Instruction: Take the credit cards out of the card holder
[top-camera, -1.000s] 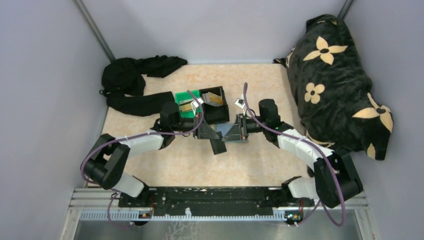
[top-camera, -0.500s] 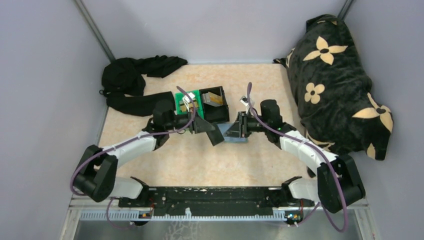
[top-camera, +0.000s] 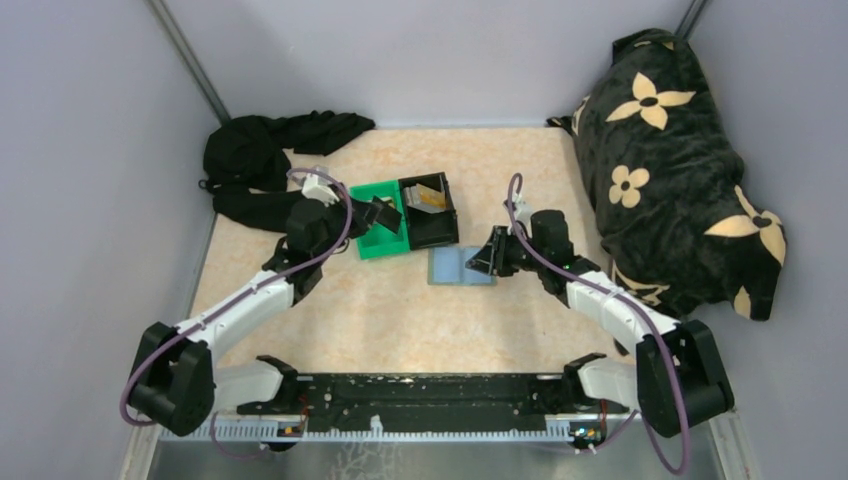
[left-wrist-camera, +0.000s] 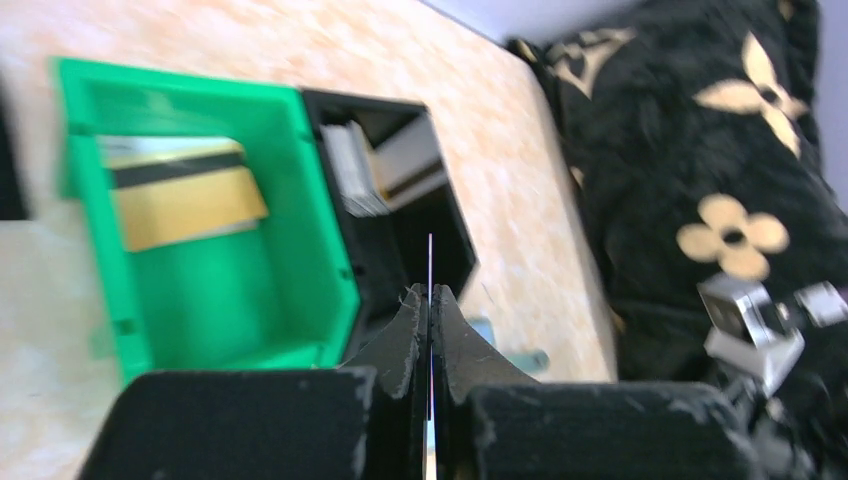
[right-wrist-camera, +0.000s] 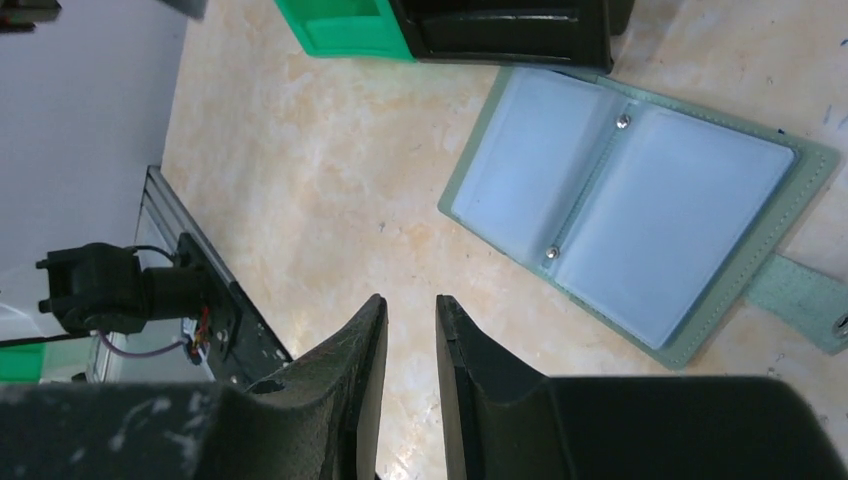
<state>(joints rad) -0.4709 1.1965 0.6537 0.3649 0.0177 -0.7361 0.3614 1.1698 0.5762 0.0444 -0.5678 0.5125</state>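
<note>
Left fingers (left-wrist-camera: 412, 322) are pinching a thin card (left-wrist-camera: 430, 262) edge-on above the green plastic bin (left-wrist-camera: 325, 230) holding a striped gold card (left-wrist-camera: 185, 195); right fingers (right-wrist-camera: 372, 325) are gaping empty near the open grey-blue bi-fold wallet (right-wrist-camera: 620, 210).

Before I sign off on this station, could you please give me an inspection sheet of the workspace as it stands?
Surface: beige mottled table, no damage seen.
Job's things: card holder lies open and flat, its sleeves look empty; gold striped card in green bin; pale cards in black bin.
Clutter: black cloth back left; flowered black cushion at right.
Grippers: left claw shut on a thin card seen edge-on, over the bins; right claw open, empty, beside the holder.
Cables: purple cables loop along both arms; no snag seen.
Surroundings: grey walls; metal rail at near edge.
</note>
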